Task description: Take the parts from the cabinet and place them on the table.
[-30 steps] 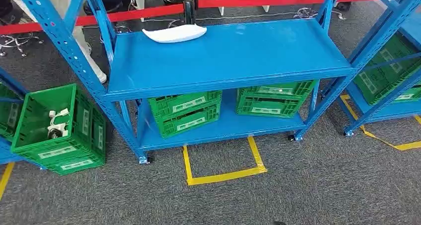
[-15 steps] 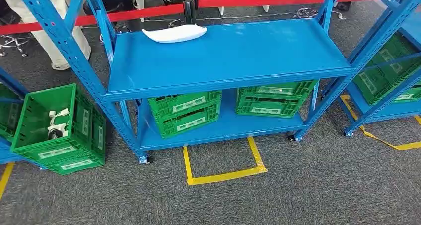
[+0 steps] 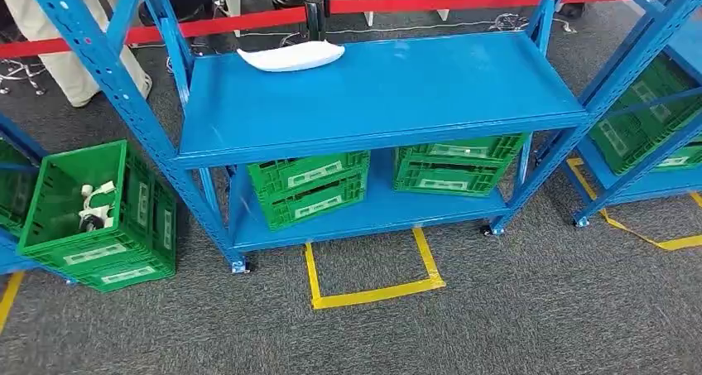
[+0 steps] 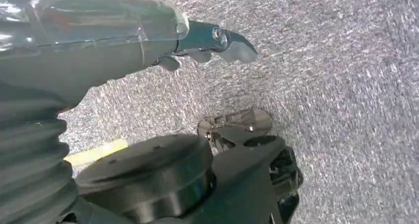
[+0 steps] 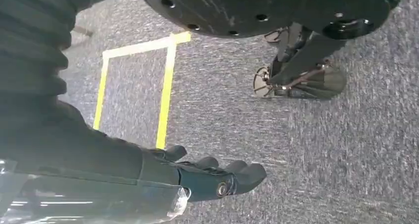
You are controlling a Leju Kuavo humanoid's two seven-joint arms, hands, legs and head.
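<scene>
White part [image 3: 291, 56] at blue shelf [image 3: 389, 93] back edge; left hand [image 4: 217, 41] and right hand [image 5: 217, 177] empty (fingers loosely extended) over carpet.

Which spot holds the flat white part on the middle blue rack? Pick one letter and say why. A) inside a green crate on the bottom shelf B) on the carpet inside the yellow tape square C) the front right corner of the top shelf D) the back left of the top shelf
D: the flat white part lies at the back left of the top shelf, next to a black post, well away from the green crates below.
</scene>
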